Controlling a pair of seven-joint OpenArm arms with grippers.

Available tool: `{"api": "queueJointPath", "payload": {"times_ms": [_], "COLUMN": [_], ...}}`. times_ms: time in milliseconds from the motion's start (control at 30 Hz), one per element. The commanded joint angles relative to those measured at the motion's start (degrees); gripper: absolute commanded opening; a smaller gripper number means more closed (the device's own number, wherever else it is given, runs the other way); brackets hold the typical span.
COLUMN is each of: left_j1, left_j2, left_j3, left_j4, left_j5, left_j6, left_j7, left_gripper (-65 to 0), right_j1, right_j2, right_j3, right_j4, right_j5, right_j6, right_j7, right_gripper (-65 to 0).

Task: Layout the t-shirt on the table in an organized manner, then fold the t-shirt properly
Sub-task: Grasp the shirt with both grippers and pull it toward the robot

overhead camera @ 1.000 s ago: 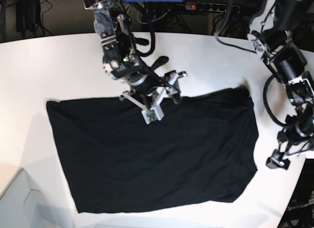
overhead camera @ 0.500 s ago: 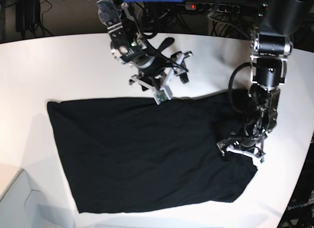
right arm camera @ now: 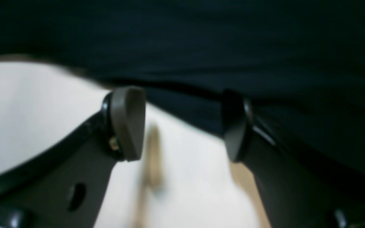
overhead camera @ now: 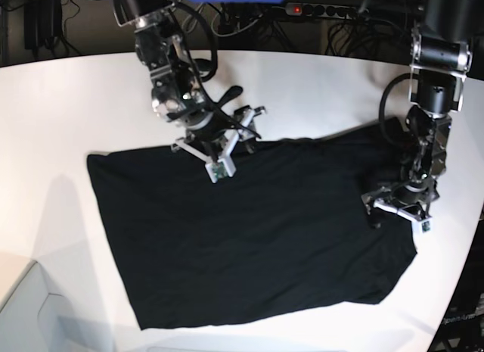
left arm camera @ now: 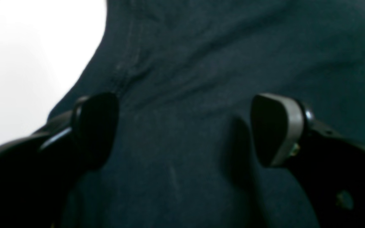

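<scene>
The black t-shirt (overhead camera: 249,231) lies spread flat on the white table (overhead camera: 76,95), slanting from upper left to lower right. My right gripper (overhead camera: 243,131) hangs at the shirt's top edge; in the right wrist view it (right arm camera: 182,125) is open, with the shirt's hem (right arm camera: 201,79) just ahead and bare table (right arm camera: 27,110) under it. My left gripper (overhead camera: 389,208) is over the shirt's right side. In the left wrist view it (left arm camera: 185,126) stands wide open just above the cloth (left arm camera: 233,47), near a stitched seam, holding nothing. No print or tag shows.
A power strip (overhead camera: 333,11) and cables lie behind the table's far edge. The table's curved edge runs down the right side close to the left arm (overhead camera: 435,79). A pale grey box corner (overhead camera: 23,306) sits at the bottom left.
The shirt has shifted a little to the right. My right gripper came back down to the shirt's top edge. My left arm swung in from the table's right edge over the shirt's right side.
</scene>
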Motion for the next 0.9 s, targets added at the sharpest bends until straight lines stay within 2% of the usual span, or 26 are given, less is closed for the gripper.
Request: {"api": "queueJointPath", "payload": {"times_ms": [0, 100, 267, 367, 467, 600, 700, 767, 867], "left_j1": [3.1, 7.9, 17.7, 22.9, 27.8, 30.7, 30.5, 30.4, 30.6], "left_j2": [-0.6, -1.4, -1.6, 1.4, 5.4, 9.7, 11.6, 11.5, 10.6], "left_j3": [0.2, -0.5, -8.3, -12.0, -12.0, -11.3, -12.0, -12.1, -12.8], "left_j4": [0.1, 7.0, 20.7, 30.1, 40.1, 53.2, 62.0, 68.5, 74.0], "left_j5": [-1.2, -1.3, -1.3, -1.3, -0.6, -0.7, -1.2, -1.2, -1.1], "left_j6": [2.5, 3.0, 3.0, 3.0, 3.0, 2.6, 2.5, 2.5, 2.5], "left_j7": [9.4, 11.7, 20.2, 25.3, 30.2, 35.0, 37.9, 38.8, 38.7], "left_gripper": [0.0, 0.0, 0.0, 0.0, 0.0, 0.0, 0.0, 0.0, 0.0], "right_j1": [2.1, 7.1, 16.1, 22.6, 29.2, 34.6, 37.0, 36.8, 30.8], "right_j2": [-0.2, 0.0, 2.5, 2.9, 2.9, 2.9, 4.6, 6.4, 10.4], "right_j3": [0.9, 4.0, 5.9, 5.7, 5.6, 5.6, 5.7, 6.0, 6.1], "right_j4": [-1.6, -11.1, -25.3, -32.6, -38.8, -39.7, -39.4, -35.8, -24.9], "right_j5": [0.5, 0.1, 0.4, 0.1, 0.1, 0.1, 0.1, 0.4, 0.5], "right_j6": [0.2, 0.2, 0.2, 0.2, 0.2, 0.2, 0.2, 0.2, 0.2], "right_j7": [1.5, 4.2, 10.4, 14.4, 17.8, 18.4, 18.4, 18.0, 17.4], "right_gripper": [-27.0, -27.0, -26.9, -26.7, -26.7, -26.7, -26.7, -26.8, -26.7]}}
